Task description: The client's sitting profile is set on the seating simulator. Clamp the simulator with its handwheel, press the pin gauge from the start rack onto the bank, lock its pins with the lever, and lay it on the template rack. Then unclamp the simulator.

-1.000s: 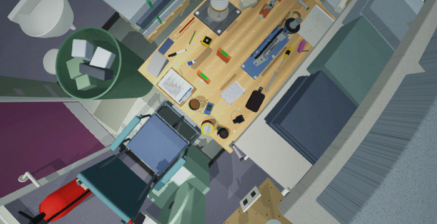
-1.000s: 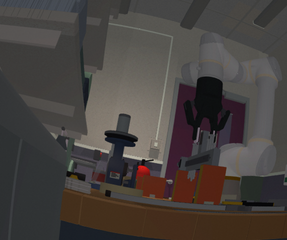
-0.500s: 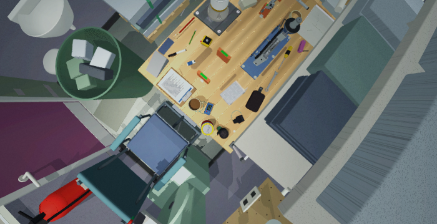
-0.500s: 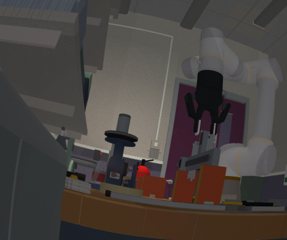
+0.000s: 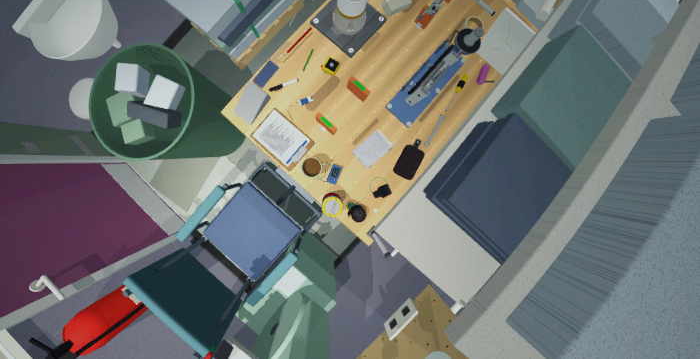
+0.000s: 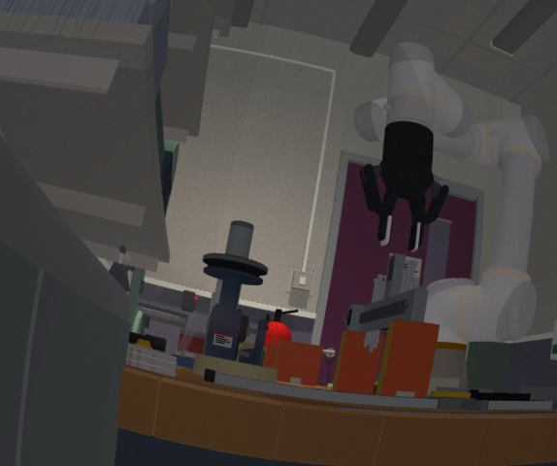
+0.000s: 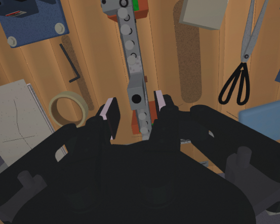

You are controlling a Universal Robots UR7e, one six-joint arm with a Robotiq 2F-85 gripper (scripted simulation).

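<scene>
The grey pin gauge [image 7: 132, 58] lies across two orange rack blocks [image 6: 387, 357] at the far end of the wooden bench, its grip block [image 7: 136, 94] standing up from the bar. My gripper [image 6: 400, 236] hangs open and empty above that grip block, close to it. The seating simulator [image 5: 430, 82] sits on its blue base plate mid-bench, with the dark handwheel [image 6: 235, 264] on its column at one end. A second pair of orange rack blocks [image 5: 358, 88] [image 5: 325, 122] stands further along the bench.
A maroon door [image 6: 364, 251] stands behind the bench. Around the gauge lie a tape roll [image 7: 67, 109], an Allen key [image 7: 69, 63], scissors [image 7: 241, 73], a grey slab [image 7: 13, 119] and a blue pad [image 7: 265, 119]. The arm's base [image 5: 350, 15] is bolted nearby.
</scene>
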